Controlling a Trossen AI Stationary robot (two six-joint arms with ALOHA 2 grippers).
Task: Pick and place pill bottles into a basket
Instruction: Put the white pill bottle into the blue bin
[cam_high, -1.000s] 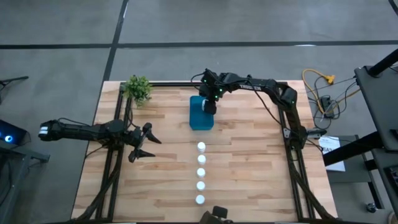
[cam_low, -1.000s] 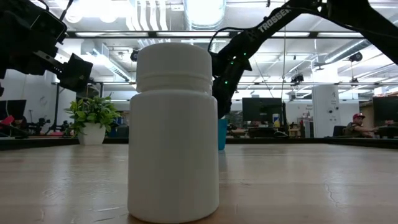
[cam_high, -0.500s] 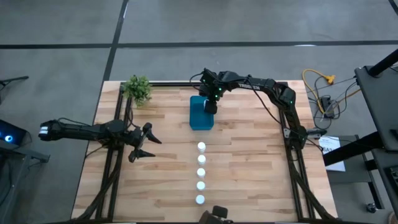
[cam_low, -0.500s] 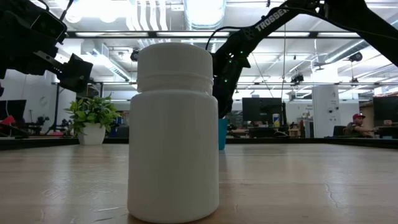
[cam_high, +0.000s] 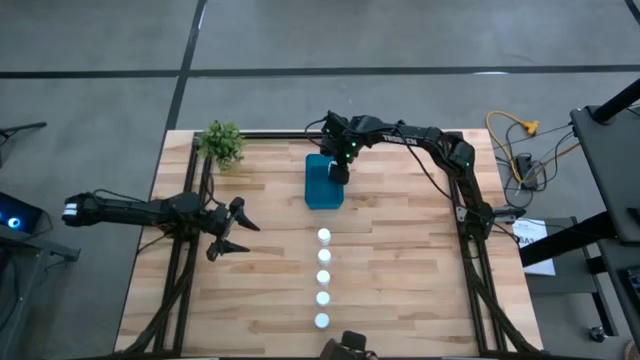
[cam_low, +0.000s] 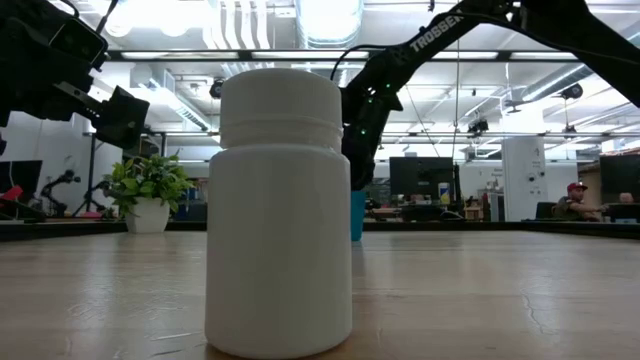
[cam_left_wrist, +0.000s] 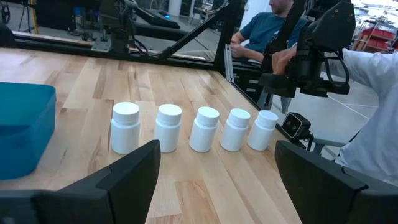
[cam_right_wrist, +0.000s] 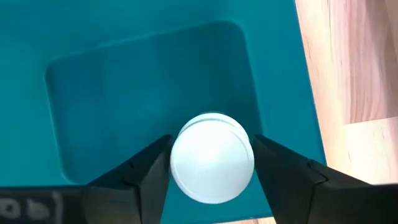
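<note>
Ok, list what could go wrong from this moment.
1. The right gripper has a pill bottle between its fingers over the basket; the grip looks to be loosening, so the bottle may land tilted or roll.
2. Lifting away, the fingers could catch the basket's wall and shift it.
3. Five bottles stand close together; the next grasp may knock a neighbour.
</note>
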